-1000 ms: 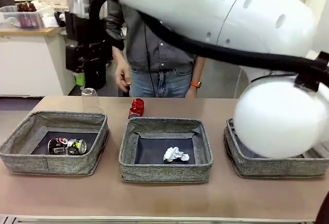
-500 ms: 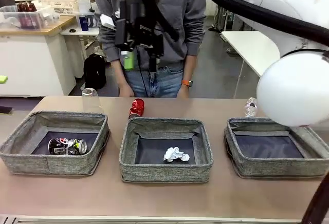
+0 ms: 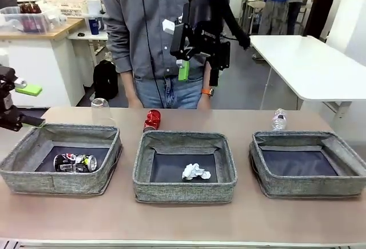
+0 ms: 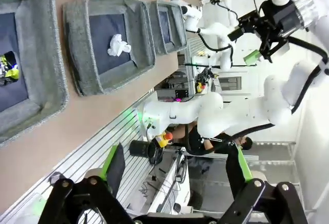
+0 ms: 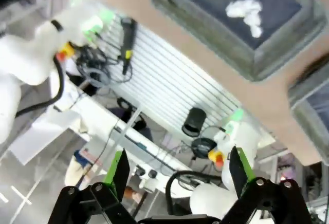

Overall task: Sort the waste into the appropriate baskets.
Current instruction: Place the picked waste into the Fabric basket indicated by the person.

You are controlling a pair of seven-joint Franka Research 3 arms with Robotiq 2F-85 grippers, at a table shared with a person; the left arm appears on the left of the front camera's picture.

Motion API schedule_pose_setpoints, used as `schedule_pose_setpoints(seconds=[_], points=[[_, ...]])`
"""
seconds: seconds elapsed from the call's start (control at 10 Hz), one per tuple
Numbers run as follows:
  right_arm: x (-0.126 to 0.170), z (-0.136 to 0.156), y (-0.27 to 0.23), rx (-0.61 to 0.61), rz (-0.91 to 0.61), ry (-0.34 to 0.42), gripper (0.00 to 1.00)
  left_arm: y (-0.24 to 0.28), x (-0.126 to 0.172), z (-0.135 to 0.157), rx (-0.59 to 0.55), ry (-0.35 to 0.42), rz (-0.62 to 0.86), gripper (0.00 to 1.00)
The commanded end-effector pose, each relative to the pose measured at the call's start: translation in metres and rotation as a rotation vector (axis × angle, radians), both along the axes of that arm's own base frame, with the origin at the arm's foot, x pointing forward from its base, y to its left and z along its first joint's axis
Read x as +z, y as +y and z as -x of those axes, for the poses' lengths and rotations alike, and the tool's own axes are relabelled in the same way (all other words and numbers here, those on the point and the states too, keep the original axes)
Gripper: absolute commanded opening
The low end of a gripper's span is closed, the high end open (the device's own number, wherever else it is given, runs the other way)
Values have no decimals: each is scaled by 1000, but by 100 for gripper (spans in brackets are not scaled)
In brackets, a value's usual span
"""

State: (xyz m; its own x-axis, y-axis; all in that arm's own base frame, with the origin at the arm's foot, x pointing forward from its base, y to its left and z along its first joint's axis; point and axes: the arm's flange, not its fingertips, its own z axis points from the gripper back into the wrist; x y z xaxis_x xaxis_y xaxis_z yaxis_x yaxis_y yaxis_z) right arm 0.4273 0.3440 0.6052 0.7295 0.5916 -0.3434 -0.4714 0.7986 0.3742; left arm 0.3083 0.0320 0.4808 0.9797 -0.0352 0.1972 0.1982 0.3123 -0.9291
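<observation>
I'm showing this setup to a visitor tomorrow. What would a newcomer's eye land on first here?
Probably the right gripper, hanging open and empty high over the table, in front of the person. Next comes the row of grey baskets: the left basket holds a crushed can, the middle basket a white paper ball. Behind them sit a red can, a clear cup and a bottle.
</observation>
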Motion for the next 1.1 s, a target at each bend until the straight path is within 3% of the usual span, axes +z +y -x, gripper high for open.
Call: schedule_pose_setpoints(seconds=[0.0, 0.1, 0.2, 0.3, 0.4, 0.5, 0.7, 0.8, 1.0], points=[[-38, 39, -36, -115, -181, -28, 100, -33, -7, 14, 12, -32, 60, 100], [-57, 62, -106, -354, -462, -41, 100, -73, 7, -23, 118, 4, 224, 100], [-59, 65, -114, -386, -479, -36, 100, -75, 7, -28, 129, 20, 246, 100], [-63, 73, -137, -507, -557, -54, 100, -81, 6, -38, 157, 63, 294, 100], [-63, 80, -155, -743, -624, -30, 100, -90, 1, -48, 185, 119, 295, 100], [-21, 15, -103, -350, -352, 33, 100, -63, 16, -39, 109, 45, 236, 100], [-21, 15, -103, -350, -352, 33, 100, -63, 16, -39, 109, 45, 236, 100], [-36, 41, -135, -455, -423, 38, 100, -63, 16, -39, 109, 45, 236, 100], [-42, 31, -170, -545, -680, 149, 100, -73, 12, -50, 132, 64, 292, 100]])
